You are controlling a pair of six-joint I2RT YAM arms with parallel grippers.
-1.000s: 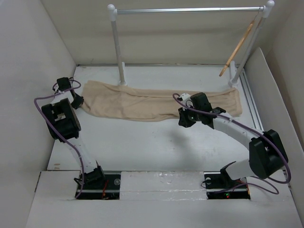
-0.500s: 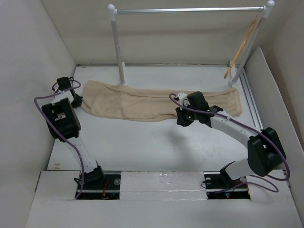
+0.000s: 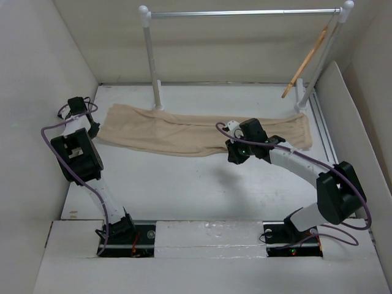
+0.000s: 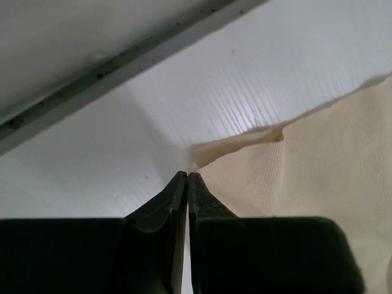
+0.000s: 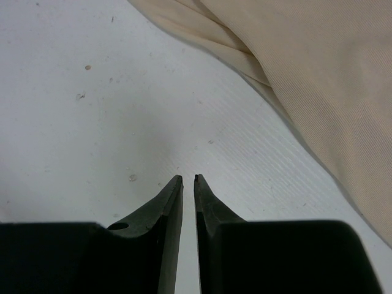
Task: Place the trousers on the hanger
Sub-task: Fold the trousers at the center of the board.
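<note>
Two empty claws: left gripper (image 4: 187, 176) pressed together, right gripper (image 5: 188, 179) nearly so. Trousers (image 3: 184, 131) look limp, light; pinch an edge.

Rack: white-posted clothes rack with a silver metal rail (image 3: 245, 12), upright at the tabletop's far edge.
Tabletop: white ribbed plastic sheet (image 3: 184, 190), flecked with small dirt specks.
Walls: plain off-white panels (image 3: 37, 73) on the left, back and right.
Track: grey aluminium strip (image 3: 323, 131) along the tabletop's right edge.
Ledge: white board (image 3: 202, 236) across the near edge.
</note>
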